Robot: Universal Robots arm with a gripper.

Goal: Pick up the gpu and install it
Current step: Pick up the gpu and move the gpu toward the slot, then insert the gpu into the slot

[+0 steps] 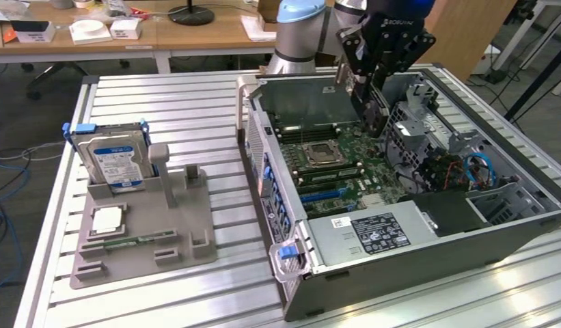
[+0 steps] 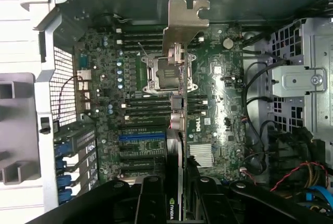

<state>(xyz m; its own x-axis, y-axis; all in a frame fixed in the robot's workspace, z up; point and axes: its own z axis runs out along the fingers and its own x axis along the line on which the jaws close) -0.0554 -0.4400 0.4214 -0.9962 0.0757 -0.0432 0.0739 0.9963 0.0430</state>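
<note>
Upper centre-right in the exterior view, the gripper clasped the gpu by its flat faces; it looked light, stiff and fragile.

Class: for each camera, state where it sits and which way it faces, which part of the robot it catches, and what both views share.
Exterior view: off the arm, raised beside the table, looking down into the open computer case; shows the arm and the claw holding the gpu.
Wrist view: on the wrist, looking down along the gpu onto the motherboard; shows the claw's fingers either side of the card.
Shared: gpu, claw, motherboard, case.
</note>
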